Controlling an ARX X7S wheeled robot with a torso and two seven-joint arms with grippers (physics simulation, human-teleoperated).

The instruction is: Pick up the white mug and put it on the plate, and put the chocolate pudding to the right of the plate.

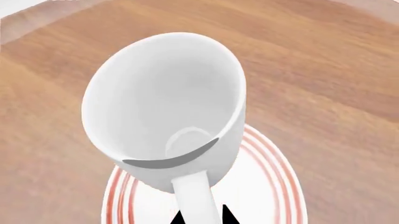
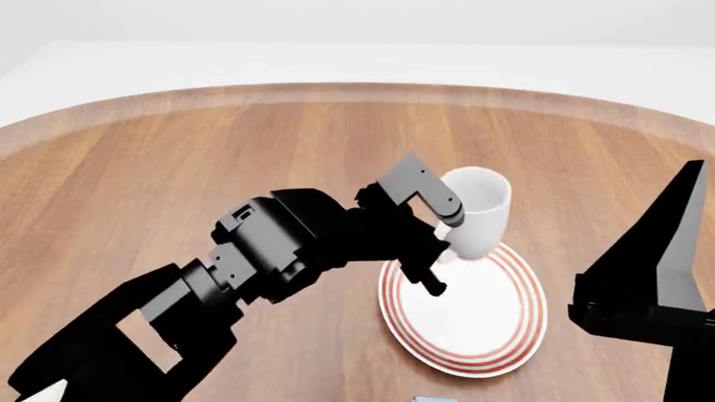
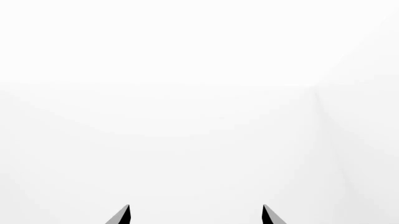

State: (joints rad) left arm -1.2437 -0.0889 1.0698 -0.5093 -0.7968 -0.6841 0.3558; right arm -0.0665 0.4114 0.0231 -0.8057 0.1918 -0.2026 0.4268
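Left gripper [image 2: 441, 243] closed on handle of glossy white ceramic mug [image 2: 475, 209], tilted over round red-ringed white plate [image 2: 491, 322] right of the wooden desk's [image 2: 167, 184] middle. Right gripper [image 3: 195, 215] open, empty.

Our left arm [image 2: 257, 260] is blocky, matte black, with grey faces; our right arm [image 2: 654, 293] is an angular black wedge.

1 white mug [image 2: 478, 209], 1 plate [image 2: 503, 322] with red rings, 1 small blue-topped carton [image 2: 430, 399] barely showing at the head view's lower edge, 1 wooden table [image 2: 167, 167], 2 black robot arms: left [image 2: 257, 260], right [image 2: 654, 285]
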